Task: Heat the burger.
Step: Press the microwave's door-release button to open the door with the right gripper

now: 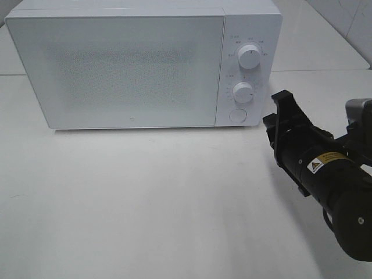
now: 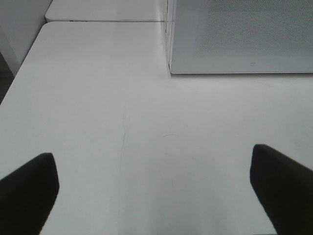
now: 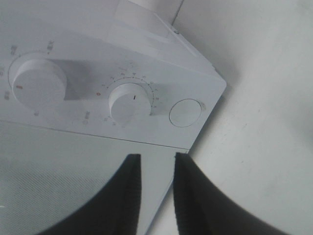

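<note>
Hovering beside the control panel, my right pincer (image 3: 156, 157) has its two black, tapering fingers set close, with a slim gap between them and nothing in it. It touches nothing. My left pincer (image 2: 152, 152) hangs over the pale matt tabletop (image 1: 145, 192) with its dark fingers wide apart and empty.

Nearest my right fingertips are the small round white lower dial (image 1: 243, 92), ringed with fine printed marks, and beneath it a flat round white push button (image 1: 237, 114). Above sits the larger white upper dial (image 1: 249, 56), a smooth cylinder. All three look like hard, slick plastic, so I judge that a pinch on a dial must sit square on its rim or it will slip.

The panel belongs to a white box-shaped microwave oven (image 1: 128, 70), whose door is shut. That door is a flat glossy pane with a fine dotted screen, and I cannot see through it. The round burger shows in none of my views, neither on the table in sight nor in either pincer. I take it to be behind that door, though I cannot confirm it.

So I judge the step in hand to be working the controls. If the food is inside, the next move calls for closing my fingers across the lower dial and turning it. If not, the round button wants a straight, narrow push
</note>
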Controlling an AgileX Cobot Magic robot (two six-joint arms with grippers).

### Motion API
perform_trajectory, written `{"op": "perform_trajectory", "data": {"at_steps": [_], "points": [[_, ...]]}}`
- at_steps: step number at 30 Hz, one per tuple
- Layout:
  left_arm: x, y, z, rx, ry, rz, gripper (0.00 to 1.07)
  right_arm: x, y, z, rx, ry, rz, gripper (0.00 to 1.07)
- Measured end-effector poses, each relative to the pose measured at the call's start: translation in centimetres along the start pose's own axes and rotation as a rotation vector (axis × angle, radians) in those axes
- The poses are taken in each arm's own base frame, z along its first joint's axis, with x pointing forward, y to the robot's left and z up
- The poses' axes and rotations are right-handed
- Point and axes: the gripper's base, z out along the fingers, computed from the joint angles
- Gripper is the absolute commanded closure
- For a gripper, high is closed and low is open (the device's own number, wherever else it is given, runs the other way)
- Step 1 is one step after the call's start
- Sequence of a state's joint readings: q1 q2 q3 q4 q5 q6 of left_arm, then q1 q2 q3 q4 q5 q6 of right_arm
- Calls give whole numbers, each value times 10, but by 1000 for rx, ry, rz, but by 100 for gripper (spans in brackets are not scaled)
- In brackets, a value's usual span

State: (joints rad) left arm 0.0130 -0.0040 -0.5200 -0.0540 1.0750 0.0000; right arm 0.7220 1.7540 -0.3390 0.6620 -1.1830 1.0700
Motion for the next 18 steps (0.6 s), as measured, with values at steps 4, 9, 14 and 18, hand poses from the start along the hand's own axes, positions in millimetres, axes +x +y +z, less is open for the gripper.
{"op": "perform_trajectory", "data": {"at_steps": [4,9,14,18], "points": [[0,0,0,0,0,0,7,0,0,0,0,-1,214,104],[0,0,0,0,0,0,7,0,-2,1,35,-15,316,107],[0,0,0,0,0,0,7,4,2,8,45,-15,357,107],[0,0,0,0,0,0,7,12,-1,23,70,-17,381,107]]}}
